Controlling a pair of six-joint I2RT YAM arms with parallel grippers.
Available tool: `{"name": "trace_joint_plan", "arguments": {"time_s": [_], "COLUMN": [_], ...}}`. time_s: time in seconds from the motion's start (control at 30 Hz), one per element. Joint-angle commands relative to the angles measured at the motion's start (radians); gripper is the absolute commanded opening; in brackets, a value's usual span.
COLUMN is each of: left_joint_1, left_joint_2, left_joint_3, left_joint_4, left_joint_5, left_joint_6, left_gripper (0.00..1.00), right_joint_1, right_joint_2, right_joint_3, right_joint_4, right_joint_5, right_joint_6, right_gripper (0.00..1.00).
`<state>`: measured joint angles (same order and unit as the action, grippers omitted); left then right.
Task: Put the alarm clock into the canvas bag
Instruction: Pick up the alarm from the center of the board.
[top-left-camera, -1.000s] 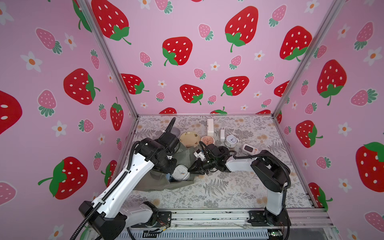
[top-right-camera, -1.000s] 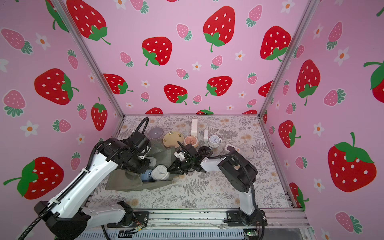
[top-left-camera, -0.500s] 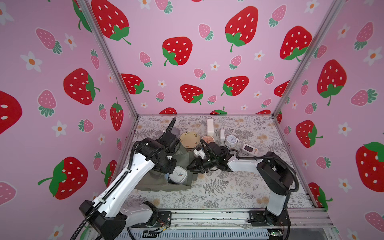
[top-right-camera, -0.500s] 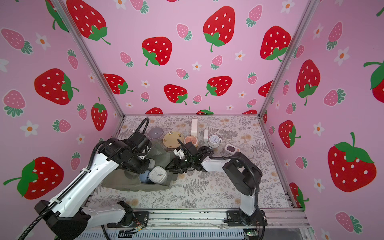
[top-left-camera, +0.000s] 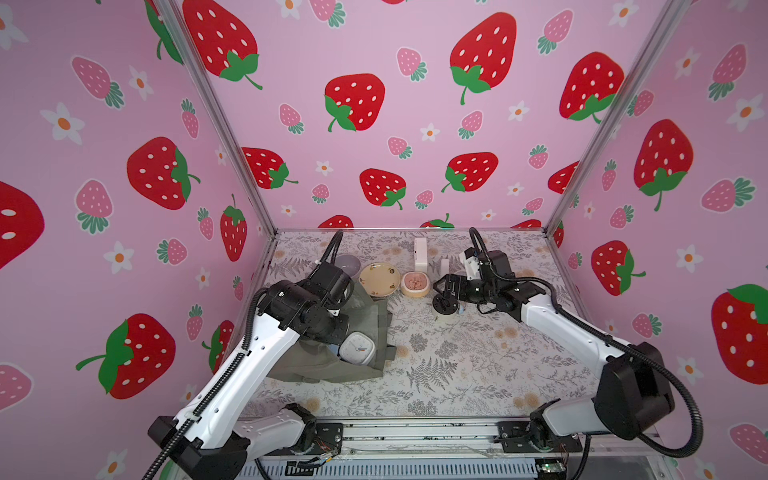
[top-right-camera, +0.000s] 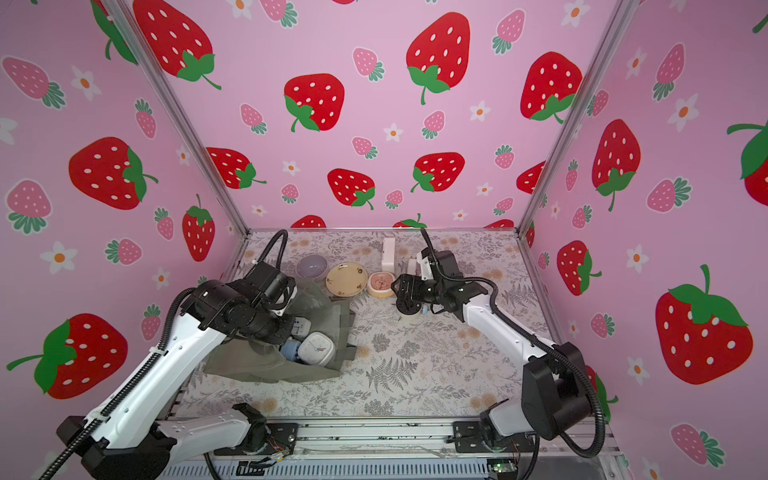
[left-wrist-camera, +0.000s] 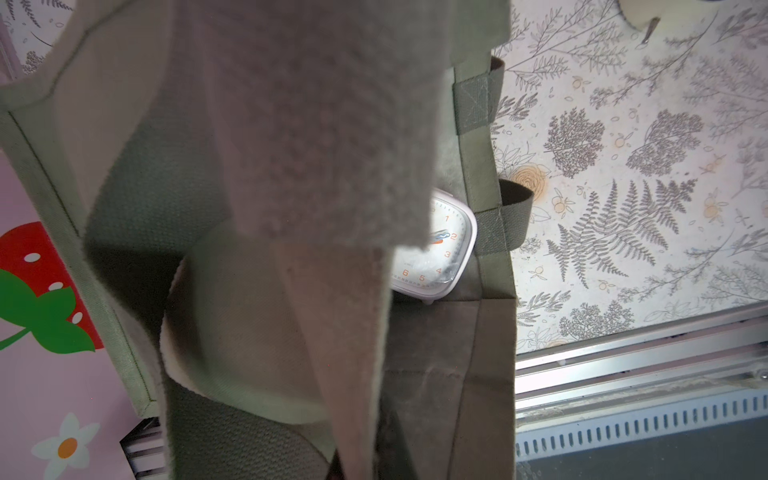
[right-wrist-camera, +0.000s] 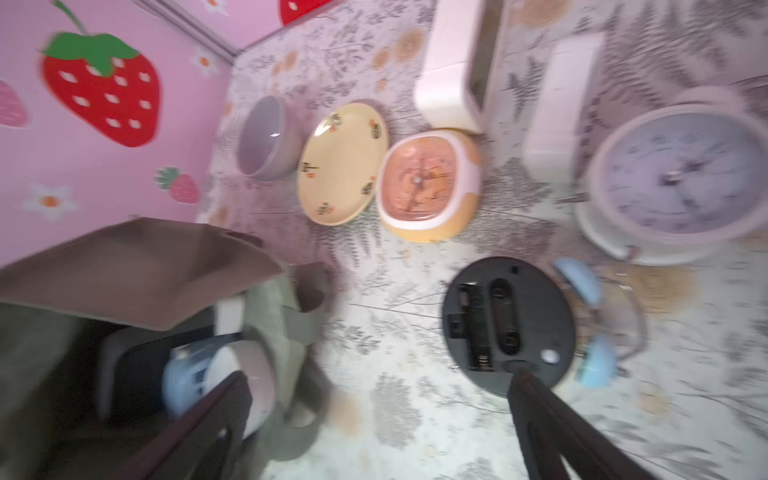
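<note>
The olive-grey canvas bag (top-left-camera: 332, 370) (top-right-camera: 266, 365) lies on its side at the table's left, its mouth facing right. A white square alarm clock (top-left-camera: 357, 348) (top-right-camera: 316, 349) rests inside that mouth, face up; the left wrist view shows it (left-wrist-camera: 444, 249) under the lifted fabric (left-wrist-camera: 291, 124). My left gripper (top-left-camera: 334, 332) is shut on the bag's upper edge and holds it raised; its fingers are hidden by cloth. My right gripper (top-left-camera: 442, 291) (right-wrist-camera: 380, 376) is open and empty, well to the right of the bag.
A light-blue object (top-right-camera: 291, 351) also lies in the bag. Under my right gripper a twin-bell clock (right-wrist-camera: 507, 324) lies with its black back up. Behind stand a purple bowl (top-left-camera: 348, 264), a yellow plate (top-left-camera: 379, 279), a pink clock (top-left-camera: 415, 283), a white box (top-left-camera: 420, 253) and a lilac clock (right-wrist-camera: 681, 178).
My right gripper opened, let go of the white clock in the bag's mouth and drew back to the right. The left arm kept hold of the bag's edge.
</note>
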<state>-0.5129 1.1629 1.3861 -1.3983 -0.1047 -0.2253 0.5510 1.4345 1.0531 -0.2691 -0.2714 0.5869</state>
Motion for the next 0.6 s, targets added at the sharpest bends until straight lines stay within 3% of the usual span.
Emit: {"name": "trace_joint_plan", "arguments": {"time_s": [0.0, 0.17, 0.57], "left_joint_1": [0.022, 0.061, 0.068], "left_joint_2": [-0.055, -0.109, -0.146], "left_joint_3": [0.016, -0.013, -0.050], "left_joint_4": [0.056, 0.065, 0.065], "left_joint_5": [0.013, 0.014, 0.023], "left_joint_6": [0.040, 0.048, 0.034], "left_gripper": [0.03, 0.03, 0.05], "right_joint_1": [-0.005, -0.003, 0.034], "right_joint_2": [0.063, 0.215, 0.402], "right_joint_3": [0.056, 0.163, 0.307], "right_joint_4": [-0.161, -0.268, -0.294], "right_joint_5": [0.197, 0.274, 0.235], "right_joint_6": [-0.220, -0.309, -0.259], "right_gripper": [1.00, 1.00, 1.00]}}
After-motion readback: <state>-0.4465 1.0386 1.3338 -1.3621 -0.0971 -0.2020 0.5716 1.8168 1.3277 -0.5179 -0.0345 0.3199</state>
